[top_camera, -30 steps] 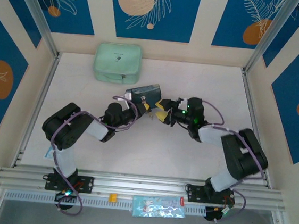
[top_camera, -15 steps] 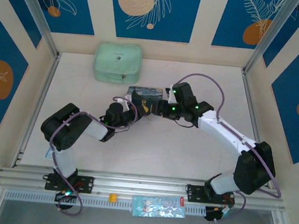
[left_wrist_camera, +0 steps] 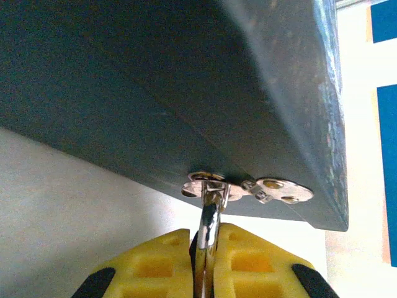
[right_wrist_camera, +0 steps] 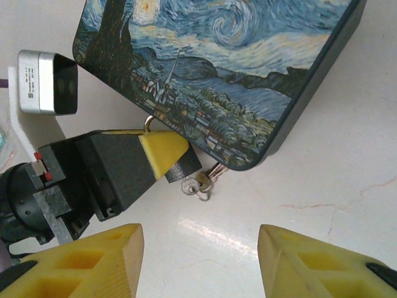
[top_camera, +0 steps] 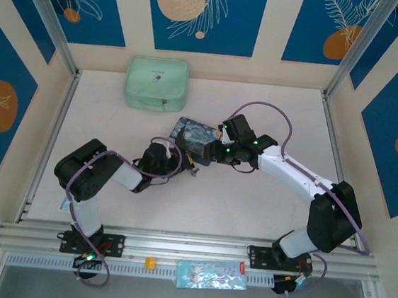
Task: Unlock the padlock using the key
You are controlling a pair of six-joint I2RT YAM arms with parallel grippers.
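The padlock, a small dark body with a silvery shackle, hangs at the front edge of the swirl-painted tin box. My left gripper is shut on the shackle just below the box's metal hasp. The key, a small silvery bunch on a ring, hangs at the padlock body, by my left gripper. My right gripper hovers open above the table just short of the key, nothing between its fingers. From above, both grippers, left and right, meet at the box.
A mint-green zipped pouch lies at the back left of the white table. A patterned packet and a small yellow piece sit on the front rail. Panelled walls enclose the table on three sides.
My right arm has stretched out to the left and now hangs over the box's near corner. The box has turned so its painted face shows. The left gripper slid slightly towards the front.
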